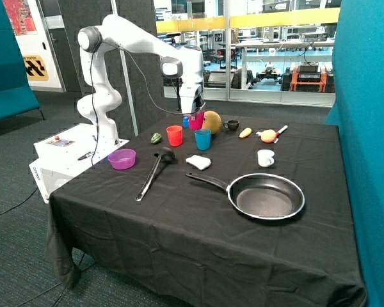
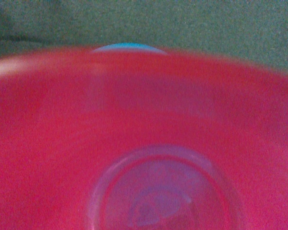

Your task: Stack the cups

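Red cup point(image 1: 174, 135) and blue cup point(image 1: 203, 139) sit apart on the black cloth point(image 1: 179, 243) w/ nothing stacked yet; pink cup point(image 1: 196, 121) is at the gripper point(image 1: 196, 114) behind them, beside the orange ball point(image 1: 212, 121). Can't tell if it's clamped or just over it. Risk: thin rim hold slips, or the cup tilts and knocks the blue one over on approach.

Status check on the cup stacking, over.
Gripper at the pink cup, grip unconfirmed. Red cup and blue cup stand apart, unstacked. Orange ball beside the pink cup.
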Robot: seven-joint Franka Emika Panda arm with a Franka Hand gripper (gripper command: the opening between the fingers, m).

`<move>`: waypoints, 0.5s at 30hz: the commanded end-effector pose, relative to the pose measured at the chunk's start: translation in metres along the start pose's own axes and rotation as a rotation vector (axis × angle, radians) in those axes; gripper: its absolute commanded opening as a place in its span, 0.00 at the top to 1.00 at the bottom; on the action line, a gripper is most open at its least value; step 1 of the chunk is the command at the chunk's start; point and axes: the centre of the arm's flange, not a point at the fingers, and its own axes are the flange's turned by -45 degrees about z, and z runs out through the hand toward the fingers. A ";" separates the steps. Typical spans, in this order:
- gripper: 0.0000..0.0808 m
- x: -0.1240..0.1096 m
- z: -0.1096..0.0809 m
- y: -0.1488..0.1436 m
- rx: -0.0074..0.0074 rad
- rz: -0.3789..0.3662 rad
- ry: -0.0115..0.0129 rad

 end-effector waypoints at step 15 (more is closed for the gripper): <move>1.00 0.008 0.007 0.003 -0.0007 0.000 -0.0004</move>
